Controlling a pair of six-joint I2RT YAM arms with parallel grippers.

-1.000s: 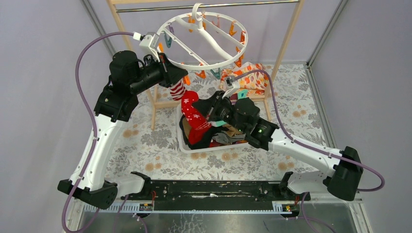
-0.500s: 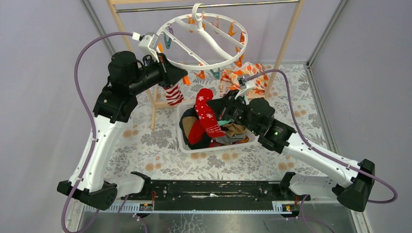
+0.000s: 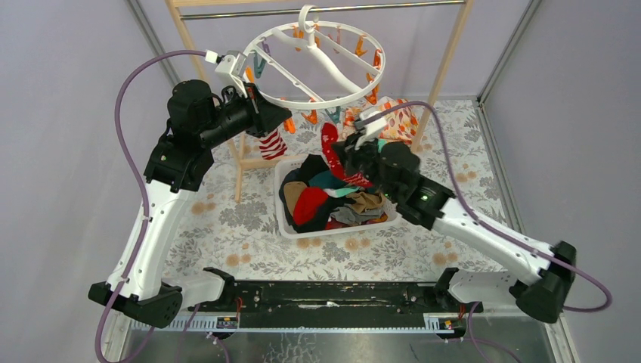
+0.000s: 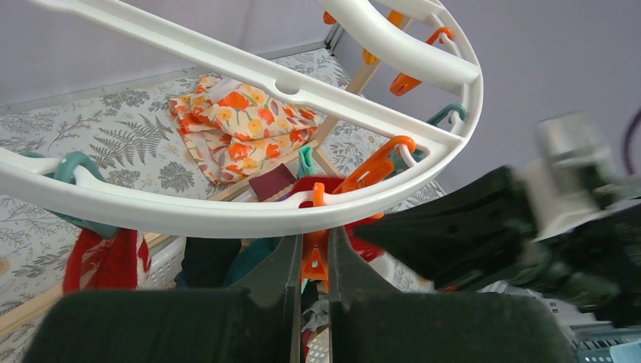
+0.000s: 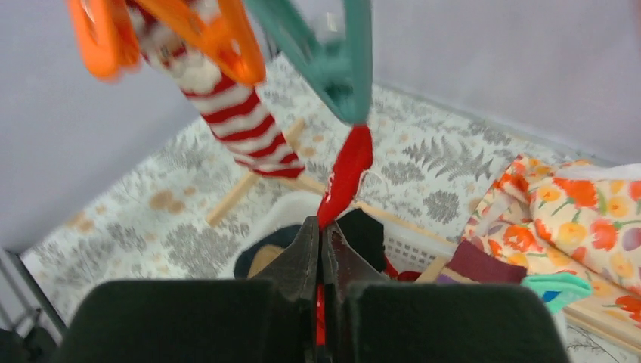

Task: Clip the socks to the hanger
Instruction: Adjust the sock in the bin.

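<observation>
The white ring hanger (image 3: pixel 344 97) hangs from the rack's bar with orange and teal clips beneath it. My left gripper (image 3: pixel 280 116) is under its near-left rim (image 4: pixel 227 215) and is shut on an orange clip (image 4: pixel 314 261). A red-white striped sock (image 3: pixel 270 144) hangs clipped just below it, and shows in the right wrist view (image 5: pixel 242 125). My right gripper (image 3: pixel 344 155) is shut on a red sock with white pattern (image 3: pixel 329 142). It holds the sock upright, and the tip (image 5: pixel 346 170) reaches the lower end of a teal clip (image 5: pixel 340 60).
A white basket (image 3: pixel 281 213) below the hanger holds several more socks (image 3: pixel 336 200). An orange leaf-print cloth (image 3: pixel 393 117) lies behind it on the rack's wooden base. The wooden rack post (image 3: pixel 446 53) stands at the right, and purple walls enclose the table.
My right gripper has moved the red patterned sock level toward the hanger's clips. The left gripper has stayed on the orange clip.
</observation>
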